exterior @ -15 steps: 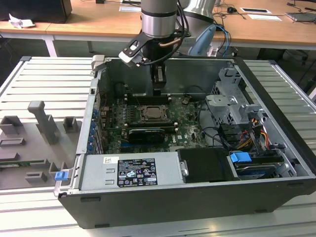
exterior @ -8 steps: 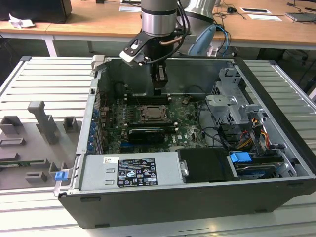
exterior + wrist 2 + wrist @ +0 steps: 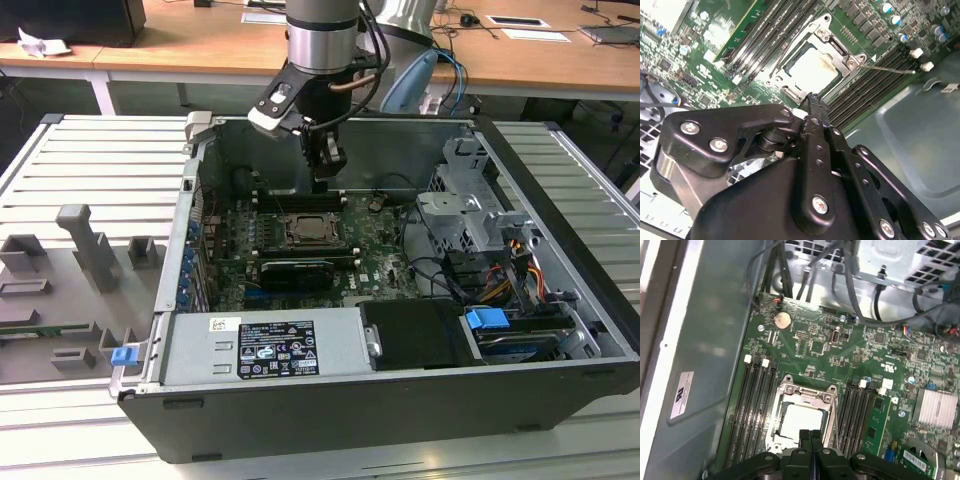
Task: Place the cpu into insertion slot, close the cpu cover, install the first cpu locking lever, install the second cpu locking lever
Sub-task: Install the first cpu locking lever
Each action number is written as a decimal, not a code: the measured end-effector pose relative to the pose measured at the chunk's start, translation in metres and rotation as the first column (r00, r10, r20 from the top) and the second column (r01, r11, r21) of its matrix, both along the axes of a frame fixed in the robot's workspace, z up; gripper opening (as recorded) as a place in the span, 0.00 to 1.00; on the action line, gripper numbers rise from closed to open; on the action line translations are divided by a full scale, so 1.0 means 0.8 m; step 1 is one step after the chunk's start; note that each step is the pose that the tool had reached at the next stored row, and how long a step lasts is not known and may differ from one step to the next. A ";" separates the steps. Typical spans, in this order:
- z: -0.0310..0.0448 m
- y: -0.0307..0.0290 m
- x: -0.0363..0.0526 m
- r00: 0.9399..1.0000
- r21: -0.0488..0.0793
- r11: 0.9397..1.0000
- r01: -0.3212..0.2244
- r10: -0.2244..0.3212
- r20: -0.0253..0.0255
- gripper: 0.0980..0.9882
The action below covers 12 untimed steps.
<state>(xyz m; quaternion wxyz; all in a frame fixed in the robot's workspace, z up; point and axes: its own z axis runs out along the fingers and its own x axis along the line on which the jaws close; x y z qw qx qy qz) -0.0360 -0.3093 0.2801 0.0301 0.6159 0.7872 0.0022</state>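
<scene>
Chip: the chip [image 3: 801,421] lies flat in the socket [image 3: 315,232]. Its pale grey top shows through the window of the cover [image 3: 808,389].
Cover: a thin silver frame, lying down over the chip and about level with the green circuit board [image 3: 840,355].
Lever: a thin wire lever [image 3: 887,69] juts from one corner of the socket out over the memory slots [image 3: 757,405]. It looks unlatched, though I cannot be sure.
Pincer: the pincer [image 3: 810,432] has its two fingers pressed together with nothing between them.
Chip to pincer: in both wrist views the closed tips hang at one edge of the socket, with the chip just beyond them. In the exterior view the pincer [image 3: 322,183] stands over the socket's far rim, inside the computer case [image 3: 400,400]. I cannot tell whether the tips touch the frame.
Handling, chip: probably light, stiff and fragile, safest held by its side edges. It is seated now, so its top should take no hard push.
Handling, cover: likely thin, springy sheet metal, best pressed on the frame and not through the window.
Handling, lever: likely slick, springy wire that pushes back. Its free end gives the surest hold.
</scene>
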 end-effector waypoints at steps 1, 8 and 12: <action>0.0000 0.0000 0.000 1.000 0.000 1.000 -0.013 0.013 0.000 0.01; 0.0000 0.0000 -0.002 0.992 0.000 0.992 -0.125 0.125 0.000 0.01; 0.0000 0.0000 -0.002 0.987 -0.001 0.987 -0.163 0.163 0.000 0.01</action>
